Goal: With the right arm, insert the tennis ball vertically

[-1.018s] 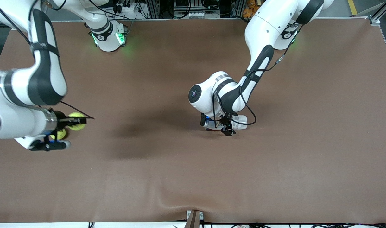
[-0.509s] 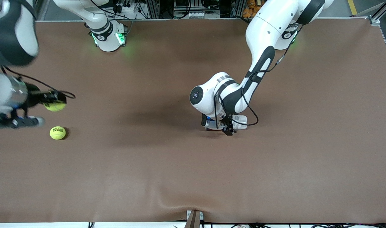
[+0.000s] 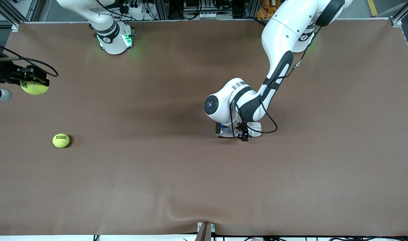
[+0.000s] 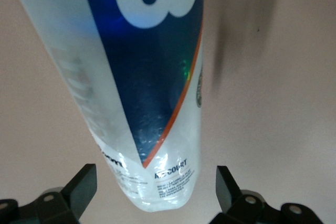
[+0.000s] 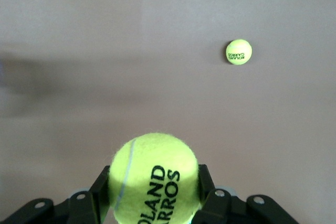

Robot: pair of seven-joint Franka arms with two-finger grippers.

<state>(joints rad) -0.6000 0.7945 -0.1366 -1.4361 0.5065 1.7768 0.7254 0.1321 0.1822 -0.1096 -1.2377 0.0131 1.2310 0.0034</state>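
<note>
Brown matting covers the counter (image 3: pixel 190 187) from edge to edge. My right claw (image 5: pixel 155 203) is clamped on a tennis ball (image 3: pixel 34 87), up in the air over the counter's edge at the right arm's end. A second ball (image 3: pixel 61 140) lies loose on the counter near that same edge. My left claw (image 4: pixel 156 195) stands wide, its fingers either side of a clear tube (image 4: pixel 142 93) lying on its side at mid-counter, not gripping it.

Risks, in my judgement: the tube is not upright, so a vertical insertion has no opening to meet; the wide left claw gives it no restraint, and it may roll.

Lettering: the held ball reads "OLAND ARROS", partly hidden; the tube reads "COURT", with a large white letter on blue.
</note>
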